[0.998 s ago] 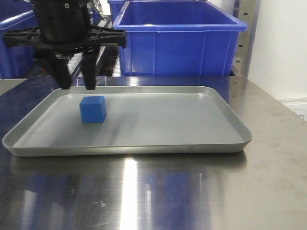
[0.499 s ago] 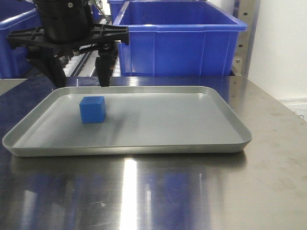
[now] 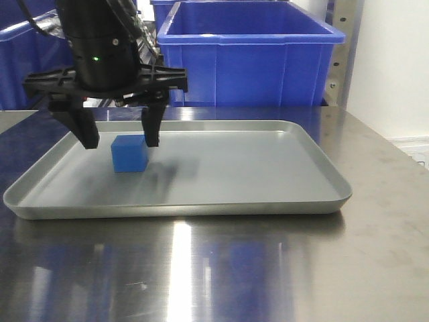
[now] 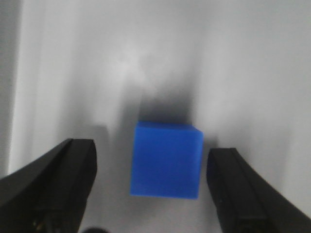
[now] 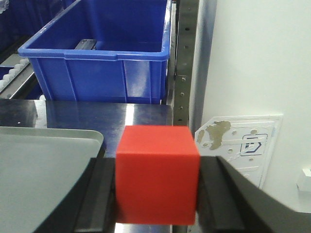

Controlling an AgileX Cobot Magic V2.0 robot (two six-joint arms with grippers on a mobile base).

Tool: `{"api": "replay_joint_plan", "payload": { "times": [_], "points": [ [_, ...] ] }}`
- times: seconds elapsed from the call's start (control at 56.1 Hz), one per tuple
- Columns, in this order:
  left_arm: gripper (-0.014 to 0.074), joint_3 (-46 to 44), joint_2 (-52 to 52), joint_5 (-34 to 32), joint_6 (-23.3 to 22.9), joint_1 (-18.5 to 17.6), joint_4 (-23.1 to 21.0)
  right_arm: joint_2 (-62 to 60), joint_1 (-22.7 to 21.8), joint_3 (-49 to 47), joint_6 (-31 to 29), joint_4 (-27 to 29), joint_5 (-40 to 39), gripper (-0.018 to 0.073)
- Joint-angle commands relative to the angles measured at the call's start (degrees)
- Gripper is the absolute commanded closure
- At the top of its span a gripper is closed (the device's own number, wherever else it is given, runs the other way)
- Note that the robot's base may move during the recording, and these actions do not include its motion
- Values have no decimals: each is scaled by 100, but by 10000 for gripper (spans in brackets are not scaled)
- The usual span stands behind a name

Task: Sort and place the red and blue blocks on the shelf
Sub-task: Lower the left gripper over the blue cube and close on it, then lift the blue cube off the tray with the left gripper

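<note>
Sitting flat, matte blue block

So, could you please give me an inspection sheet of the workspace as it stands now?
Surface: steel table carrying a shallow grey tray.
Job's things: blue block lies in the tray; red block is gripped by the right arm; shelf stands behind the table.
Clutter: large blue bins behind the tray.
Grippers: left pincer open, fingers either side of the blue block with gaps showing; right pincer shut on the red block.
Cables: thin black cable by the left arm.
Surroundings: white wall; wall plate.
</note>
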Motion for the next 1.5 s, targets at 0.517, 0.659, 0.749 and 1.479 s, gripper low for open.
{"api": "replay_joint_plan", "payload": {
  "times": [0.517, 0.659, 0.749, 1.479],
  "points": [
    [206, -201, -167, -172, -67, -48, 196, 29, -21, -161, -53, -31, -490, 198],
    [243, -201, -167, -91, -67, -48, 120, 29, -21, -161, -53, -31, -490, 198],
    [260, -201, -167, -75, -67, -48, 120, 29, -21, -161, -53, -31, -490, 198],
    [269, -35, -1207, -394, 439, -85, 422, 29, -21, -161, -53, -31, -490, 198]
  ]
}}
